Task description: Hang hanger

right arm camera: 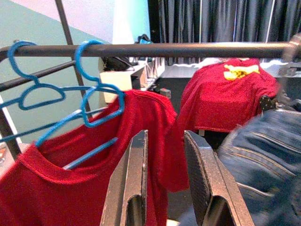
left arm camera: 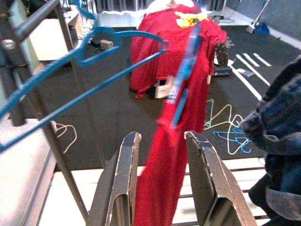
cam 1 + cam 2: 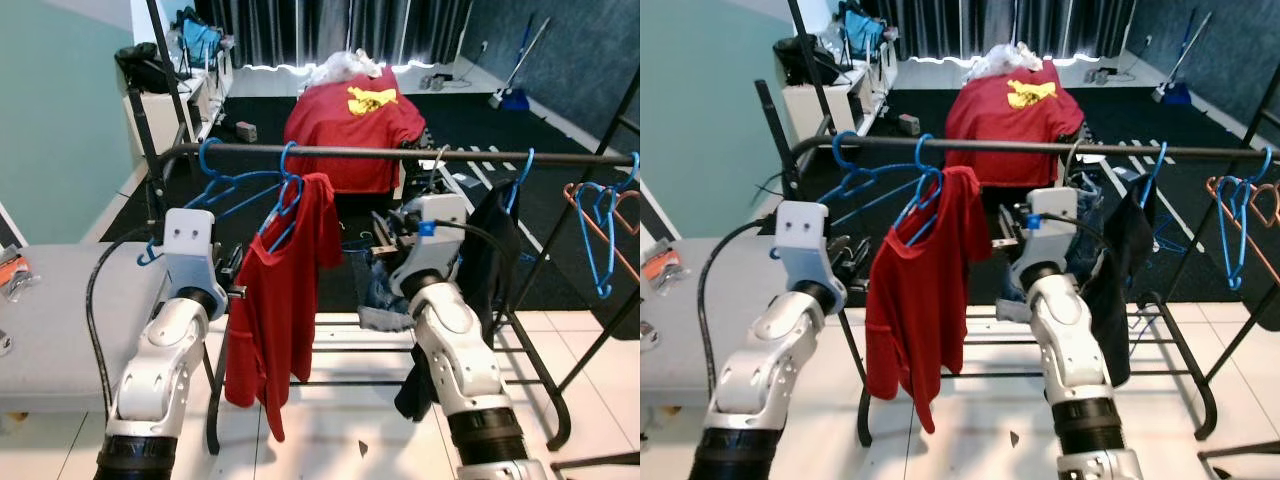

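A blue hanger (image 3: 289, 192) carrying a red T-shirt (image 3: 283, 310) hangs by its hook on the black rail (image 3: 420, 154); its hook is on the rail (image 1: 188, 49) in the right wrist view too. The hanger (image 2: 181, 80) looks blurred in the left wrist view. My left gripper (image 2: 162, 137) is open just left of the shirt, which hangs just beyond its fingers. My right gripper (image 1: 165, 136) is open to the shirt's right, below the rail, holding nothing. An empty blue hanger (image 3: 216, 182) hangs further left on the rail.
Jeans (image 3: 384, 292) and a dark garment (image 3: 490, 250) hang right of the shirt. More blue hangers (image 3: 600, 232) sit at the rail's right end. A grey bench (image 3: 60, 330) stands at my left. A red-draped object (image 3: 350, 120) is behind the rack. Loose hangers (image 2: 228, 129) lie on the floor.
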You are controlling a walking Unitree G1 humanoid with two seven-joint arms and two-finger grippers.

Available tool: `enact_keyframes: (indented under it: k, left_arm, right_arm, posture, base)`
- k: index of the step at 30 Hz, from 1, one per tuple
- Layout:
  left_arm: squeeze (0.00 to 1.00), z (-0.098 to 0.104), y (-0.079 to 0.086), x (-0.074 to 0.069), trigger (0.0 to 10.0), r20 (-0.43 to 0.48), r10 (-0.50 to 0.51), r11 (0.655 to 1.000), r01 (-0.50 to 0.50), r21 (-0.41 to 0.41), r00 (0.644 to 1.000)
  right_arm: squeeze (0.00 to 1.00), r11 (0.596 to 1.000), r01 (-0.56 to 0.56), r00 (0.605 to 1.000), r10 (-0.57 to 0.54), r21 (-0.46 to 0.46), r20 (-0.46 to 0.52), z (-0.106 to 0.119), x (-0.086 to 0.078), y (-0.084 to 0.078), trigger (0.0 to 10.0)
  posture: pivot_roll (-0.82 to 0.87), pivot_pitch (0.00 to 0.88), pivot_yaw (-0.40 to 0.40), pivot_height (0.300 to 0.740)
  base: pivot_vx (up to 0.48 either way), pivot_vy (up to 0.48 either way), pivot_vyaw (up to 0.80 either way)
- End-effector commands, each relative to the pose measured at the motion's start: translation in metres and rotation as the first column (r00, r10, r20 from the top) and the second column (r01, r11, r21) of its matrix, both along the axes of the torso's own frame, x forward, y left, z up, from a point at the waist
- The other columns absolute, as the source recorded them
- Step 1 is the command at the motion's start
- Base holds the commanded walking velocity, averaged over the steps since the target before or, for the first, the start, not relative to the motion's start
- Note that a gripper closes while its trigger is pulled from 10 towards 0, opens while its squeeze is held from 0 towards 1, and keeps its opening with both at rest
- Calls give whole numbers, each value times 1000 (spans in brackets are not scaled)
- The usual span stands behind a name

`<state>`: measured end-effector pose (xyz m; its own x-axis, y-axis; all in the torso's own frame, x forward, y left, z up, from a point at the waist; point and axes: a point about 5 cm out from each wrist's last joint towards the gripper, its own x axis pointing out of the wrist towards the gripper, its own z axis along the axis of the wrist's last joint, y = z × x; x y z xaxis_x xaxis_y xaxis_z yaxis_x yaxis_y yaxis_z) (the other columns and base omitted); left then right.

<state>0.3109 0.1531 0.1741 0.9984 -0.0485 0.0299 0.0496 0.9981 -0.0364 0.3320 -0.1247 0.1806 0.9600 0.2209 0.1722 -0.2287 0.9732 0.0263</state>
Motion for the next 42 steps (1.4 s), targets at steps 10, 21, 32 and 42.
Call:
enact_keyframes:
  k: [10, 21, 32, 42]
  left_arm:
    - [0, -2, 1, 0, 10000, -10, -2, 1000, 3, 10, 1000]
    - [0, -8, -2, -1, 10000, -59, -27, 999, 24, -48, 998]
    - [0, -9, -4, 1, 10000, -63, -25, 999, 23, -28, 998]
    - [0, -6, -6, -2, 10000, -38, -61, 998, 61, -13, 997]
  right_arm:
    - [0, 1000, -1, 1000, 1, 8, -11, 0, 0, 0, 10000]
    - [0, 1000, -5, 1000, 5, 11, -20, 0, -2, -1, 10000]
    - [0, 1000, -24, 1000, 24, 9, 2, 4, -5, 3, 10000]
    - [0, 1000, -31, 1000, 31, 7, 1, 4, -6, 3, 10000]
  posture:
    - [-13, 8, -6, 740]
    - [-19, 6, 2, 740]
    - [-28, 1, 9, 740]
    - [-27, 1, 8, 740]
  base:
    - [0, -437, 0]
    - [0, 87, 0]
    - [0, 0, 0]
    - [0, 0, 0]
